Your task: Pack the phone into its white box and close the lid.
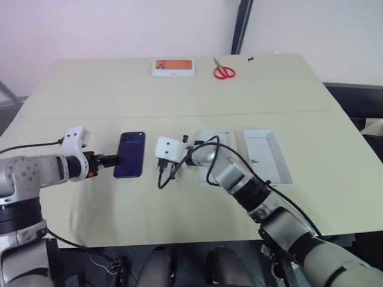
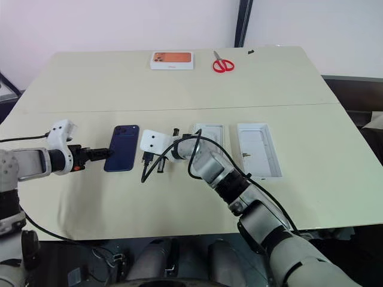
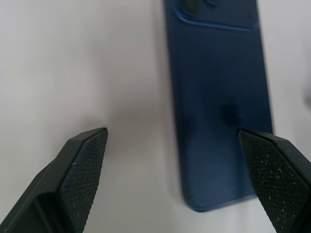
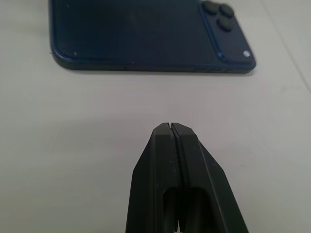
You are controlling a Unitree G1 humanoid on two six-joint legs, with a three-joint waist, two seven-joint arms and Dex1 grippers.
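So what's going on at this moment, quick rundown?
Left gripper open beside the phone; right gripper shut, short of its other edge. Phone flat on the table, unheld. White box and lid empty.

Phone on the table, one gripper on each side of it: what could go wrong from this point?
1. The phone lies flat, back up. The open left gripper has one finger on bare table, so closing could skid it rather than grip it.
2. The shut right gripper faces the phone's long edge; a push may slide it off line.
3. The white box and the lid lie beyond the right arm, which could knock them.
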